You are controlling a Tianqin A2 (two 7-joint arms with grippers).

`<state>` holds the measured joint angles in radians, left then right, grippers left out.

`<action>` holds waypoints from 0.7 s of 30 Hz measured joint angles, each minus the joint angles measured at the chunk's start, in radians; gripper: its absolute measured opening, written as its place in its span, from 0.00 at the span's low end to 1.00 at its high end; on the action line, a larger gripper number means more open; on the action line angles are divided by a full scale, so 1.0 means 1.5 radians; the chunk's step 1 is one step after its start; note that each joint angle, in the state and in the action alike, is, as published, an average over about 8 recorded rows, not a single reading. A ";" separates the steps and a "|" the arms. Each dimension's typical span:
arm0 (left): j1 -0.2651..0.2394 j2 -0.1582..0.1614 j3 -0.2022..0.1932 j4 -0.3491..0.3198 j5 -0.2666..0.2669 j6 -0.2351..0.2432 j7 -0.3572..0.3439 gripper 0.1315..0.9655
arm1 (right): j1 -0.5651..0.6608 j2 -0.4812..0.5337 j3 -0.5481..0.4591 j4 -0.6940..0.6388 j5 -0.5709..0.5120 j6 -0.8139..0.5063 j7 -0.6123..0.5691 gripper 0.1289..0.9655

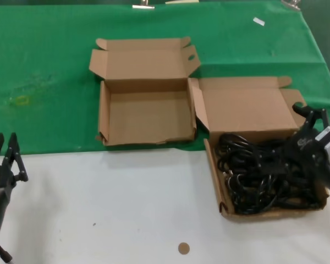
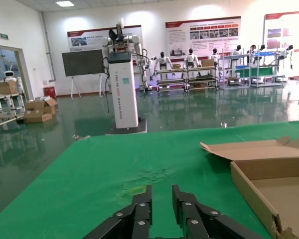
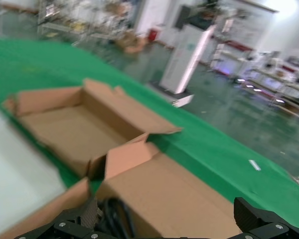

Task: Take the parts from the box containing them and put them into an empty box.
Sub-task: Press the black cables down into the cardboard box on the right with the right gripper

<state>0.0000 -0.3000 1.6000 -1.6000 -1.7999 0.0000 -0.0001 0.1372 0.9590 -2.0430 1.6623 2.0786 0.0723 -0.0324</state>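
The empty box [image 1: 146, 116] lies open on the green cloth at centre, its short lid folded back; it also shows in the left wrist view [image 2: 271, 169] and the right wrist view [image 3: 65, 124]. To its right stands the box containing them [image 1: 246, 109], its tray full of black tangled parts [image 1: 261, 175]. My right gripper [image 1: 311, 114] hovers open over that tray's far right corner, by the tall lid [image 3: 169, 194], with nothing between its fingers; parts [image 3: 114, 219] show just below it. My left gripper [image 1: 5, 147] is nearly closed and empty at the near left [image 2: 162, 196].
Green cloth [image 1: 44, 71] covers the far half of the table and bare white tabletop [image 1: 115, 209] the near half. A small brown disc [image 1: 183, 248] lies near the front edge. A white tag [image 1: 258, 21] lies at the far right.
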 joint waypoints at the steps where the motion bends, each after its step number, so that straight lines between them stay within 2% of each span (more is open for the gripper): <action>1: 0.000 0.000 0.000 0.000 0.000 0.000 0.000 0.19 | 0.010 0.017 -0.011 -0.001 -0.002 -0.011 0.004 1.00; 5: 0.000 0.000 0.000 0.000 0.000 0.000 0.000 0.12 | 0.048 0.073 -0.037 -0.008 -0.032 -0.075 0.023 1.00; 10: 0.000 0.000 0.000 0.000 0.000 0.000 0.000 0.06 | 0.089 0.113 -0.035 -0.026 -0.090 -0.196 0.032 1.00; 21: 0.000 0.000 0.000 0.000 0.000 0.000 0.000 0.02 | 0.168 0.119 -0.001 -0.092 -0.181 -0.467 -0.027 1.00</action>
<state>0.0000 -0.3000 1.6000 -1.6000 -1.7999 0.0000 -0.0001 0.3887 1.1378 -2.0445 1.5236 1.8067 -0.6277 -0.0725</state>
